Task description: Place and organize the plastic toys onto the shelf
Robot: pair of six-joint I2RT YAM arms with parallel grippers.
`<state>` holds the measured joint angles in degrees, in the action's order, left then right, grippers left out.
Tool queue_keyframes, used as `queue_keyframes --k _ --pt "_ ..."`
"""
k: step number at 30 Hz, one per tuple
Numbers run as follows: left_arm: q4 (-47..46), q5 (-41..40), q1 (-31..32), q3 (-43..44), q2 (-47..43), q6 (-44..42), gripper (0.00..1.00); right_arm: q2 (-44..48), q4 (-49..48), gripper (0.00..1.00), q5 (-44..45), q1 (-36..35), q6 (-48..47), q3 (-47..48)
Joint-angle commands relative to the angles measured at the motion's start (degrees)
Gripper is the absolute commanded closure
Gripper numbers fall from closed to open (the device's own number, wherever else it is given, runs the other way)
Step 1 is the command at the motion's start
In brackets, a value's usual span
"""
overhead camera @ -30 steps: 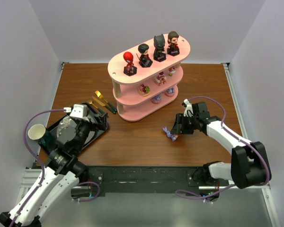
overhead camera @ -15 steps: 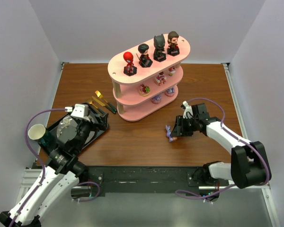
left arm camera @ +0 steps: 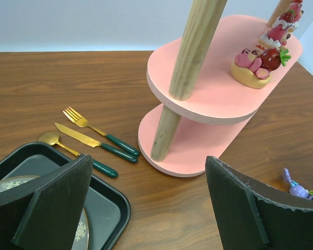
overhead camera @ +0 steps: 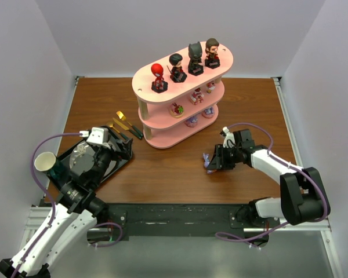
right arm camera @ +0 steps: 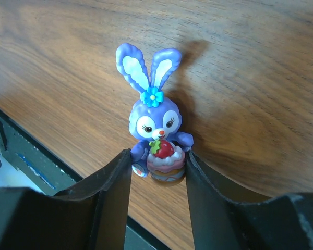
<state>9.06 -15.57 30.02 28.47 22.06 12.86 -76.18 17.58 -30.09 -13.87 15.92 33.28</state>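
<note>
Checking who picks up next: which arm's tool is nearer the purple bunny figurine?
Right. The right tool has its fingers against both sides of the purple bunny figurine; the left tool hangs open far off, over the black tray.

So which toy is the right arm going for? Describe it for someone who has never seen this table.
Start at the pink three-tier shelf; on the wooden table in front of it, one toy sits between the fingers of the right end effector. It is a purple bunny with long ears holding a strawberry cake, the only toy not on the shelf.
</note>
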Motion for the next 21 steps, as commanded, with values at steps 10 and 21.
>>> queue_keyframes --k 10,21 --pt "-0.8 0.63 -0.4 0.62 0.61 -0.38 0.06 6.47 -9.21 1.0 5.53 -10.02 1.21 -1.55" --pt "-0.89 0.89 -0.4 0.45 1.22 -0.29 0.07 12.73 -44.19 1.0 25.67 -26.91 2.36 -12.0"
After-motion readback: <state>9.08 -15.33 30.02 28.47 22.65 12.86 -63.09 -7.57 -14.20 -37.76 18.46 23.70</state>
